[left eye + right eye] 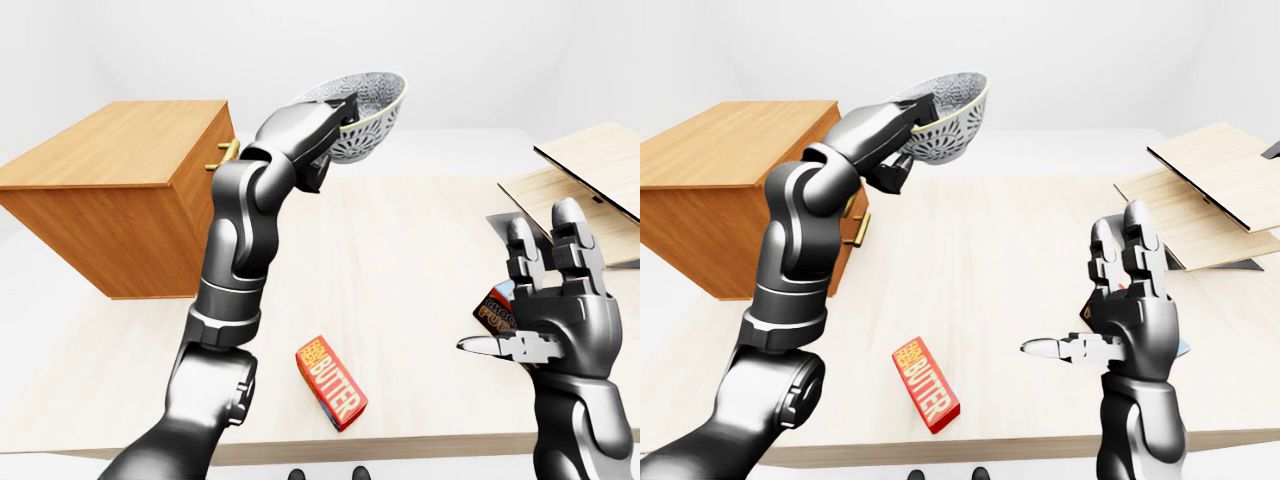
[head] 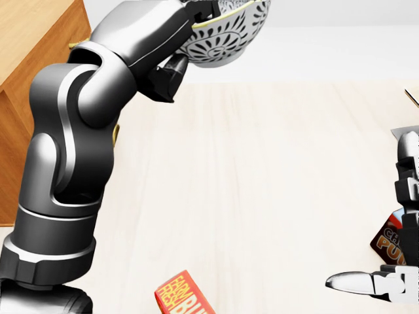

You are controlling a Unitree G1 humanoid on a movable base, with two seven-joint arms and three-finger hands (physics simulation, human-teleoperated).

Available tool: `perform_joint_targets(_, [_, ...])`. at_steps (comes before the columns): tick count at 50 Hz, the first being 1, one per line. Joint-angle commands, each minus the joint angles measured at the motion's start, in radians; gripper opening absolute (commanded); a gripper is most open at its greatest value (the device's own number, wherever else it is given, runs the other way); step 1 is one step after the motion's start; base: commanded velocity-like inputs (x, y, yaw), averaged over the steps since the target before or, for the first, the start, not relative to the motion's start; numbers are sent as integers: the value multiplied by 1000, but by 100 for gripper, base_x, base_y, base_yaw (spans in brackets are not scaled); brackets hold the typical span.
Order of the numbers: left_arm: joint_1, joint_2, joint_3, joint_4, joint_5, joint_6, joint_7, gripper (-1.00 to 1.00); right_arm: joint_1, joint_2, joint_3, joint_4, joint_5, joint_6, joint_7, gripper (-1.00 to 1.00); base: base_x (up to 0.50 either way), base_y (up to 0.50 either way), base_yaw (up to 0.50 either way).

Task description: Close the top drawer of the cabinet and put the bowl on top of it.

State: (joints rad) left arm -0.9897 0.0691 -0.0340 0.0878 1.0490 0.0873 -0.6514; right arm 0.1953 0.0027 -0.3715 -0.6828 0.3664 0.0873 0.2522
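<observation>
My left hand [image 1: 343,108] is shut on the rim of a grey-and-white patterned bowl [image 1: 375,122] and holds it high above the table, tilted, just right of the cabinet's top edge. The wooden cabinet [image 1: 120,190] stands at the left of the left-eye view, its flat top [image 1: 135,135] bare. My left arm hides most of its drawer face; brass handles [image 1: 856,226] peek out beside the arm. I cannot tell how the top drawer stands. My right hand [image 1: 520,290] is open at the lower right, fingers upright, thumb spread, holding nothing.
A red butter box [image 1: 331,384] lies near the table's bottom edge. A chocolate pudding box [image 2: 393,243] sits behind my right hand. Light wooden boards [image 1: 585,170] lie stacked at the right. The pale wooden table [image 1: 400,250] spreads between them.
</observation>
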Motion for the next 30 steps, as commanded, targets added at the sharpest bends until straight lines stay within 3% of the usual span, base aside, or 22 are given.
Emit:
perform_joint_targets(1, [-79, 81, 34, 75, -81, 0, 65, -100, -1, -2, 9, 5, -6, 0, -2, 100, 0, 0, 0])
perform_joint_targets(20, [-163, 193, 71, 86, -75, 0, 43, -100, 1, -1, 15, -6, -11, 0, -2, 100, 0, 0, 0])
perform_joint_targets(30, [-146, 260, 103, 71, -100, 0, 63, -100, 4, 2, 17, -5, -15, 0, 1, 100, 0, 0, 0])
